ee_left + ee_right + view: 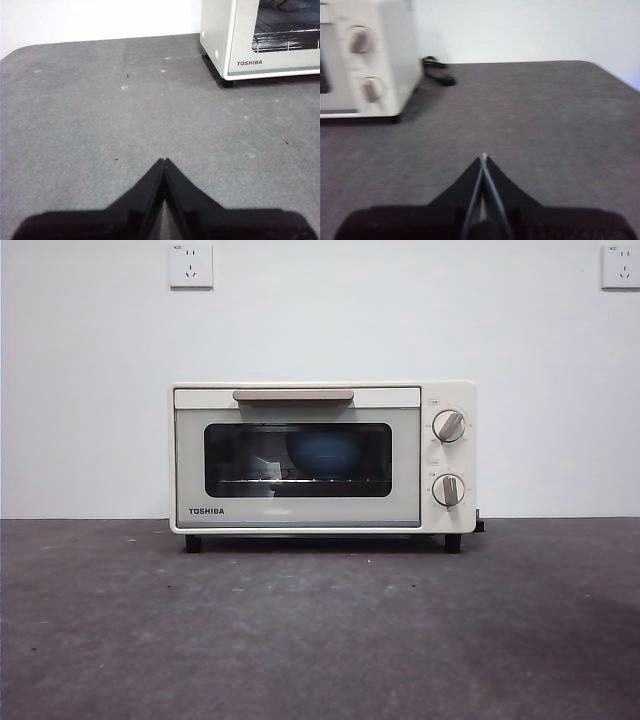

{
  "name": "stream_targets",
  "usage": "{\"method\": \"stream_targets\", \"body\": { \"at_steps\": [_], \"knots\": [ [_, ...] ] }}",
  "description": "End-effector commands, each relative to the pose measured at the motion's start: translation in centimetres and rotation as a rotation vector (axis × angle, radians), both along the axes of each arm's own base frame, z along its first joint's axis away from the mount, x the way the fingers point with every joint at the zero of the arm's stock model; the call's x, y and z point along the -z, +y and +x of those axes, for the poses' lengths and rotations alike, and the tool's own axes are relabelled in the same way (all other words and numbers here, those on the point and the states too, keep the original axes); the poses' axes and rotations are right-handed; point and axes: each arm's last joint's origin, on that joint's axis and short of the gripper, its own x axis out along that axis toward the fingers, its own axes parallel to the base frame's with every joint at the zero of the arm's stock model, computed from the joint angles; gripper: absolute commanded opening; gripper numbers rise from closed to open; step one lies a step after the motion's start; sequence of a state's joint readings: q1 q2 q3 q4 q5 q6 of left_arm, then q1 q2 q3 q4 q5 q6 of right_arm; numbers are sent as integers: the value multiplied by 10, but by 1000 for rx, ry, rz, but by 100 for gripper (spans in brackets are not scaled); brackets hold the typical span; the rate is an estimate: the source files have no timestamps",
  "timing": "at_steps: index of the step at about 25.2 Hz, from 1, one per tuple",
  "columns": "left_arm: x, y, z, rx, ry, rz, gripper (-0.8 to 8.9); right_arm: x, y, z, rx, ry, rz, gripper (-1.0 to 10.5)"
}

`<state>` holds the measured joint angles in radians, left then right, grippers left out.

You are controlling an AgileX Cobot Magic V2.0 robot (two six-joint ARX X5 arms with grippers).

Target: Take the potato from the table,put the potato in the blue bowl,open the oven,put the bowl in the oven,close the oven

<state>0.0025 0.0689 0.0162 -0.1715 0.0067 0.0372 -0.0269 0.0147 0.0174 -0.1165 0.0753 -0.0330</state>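
Oven point(322, 457) door is shut with bowl point(326, 456) inside; potato probably hidden. Both claws point(164, 160) point(484, 156) are pinched closed, empty. Little risk is left.

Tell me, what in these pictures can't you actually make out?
- The potato: not visible in any view; the dark glass door of the oven shows only the blue bowl on the rack.
- Knob markings: too small in the front view, blurred in the right wrist view.
- The oven's full width: cut off by the edge in both wrist views.
- Both arms: absent from the front view.
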Motion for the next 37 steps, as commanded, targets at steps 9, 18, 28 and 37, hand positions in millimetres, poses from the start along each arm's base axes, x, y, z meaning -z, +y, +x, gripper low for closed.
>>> {"method": "stream_targets", "body": {
  "at_steps": [9,18,28,37],
  "knots": [
    [3,0,1,6,9,12,-4,8,-3,-1,-49,69,-6,0],
    [3,0,1,6,12,11,-4,7,-3,-1,-36,66,15,0],
    [3,0,1,6,13,11,-4,7,-3,-1,-37,66,15,0],
    [3,0,1,6,13,12,-4,7,-3,-1,-37,66,15,0]
  ]
}}
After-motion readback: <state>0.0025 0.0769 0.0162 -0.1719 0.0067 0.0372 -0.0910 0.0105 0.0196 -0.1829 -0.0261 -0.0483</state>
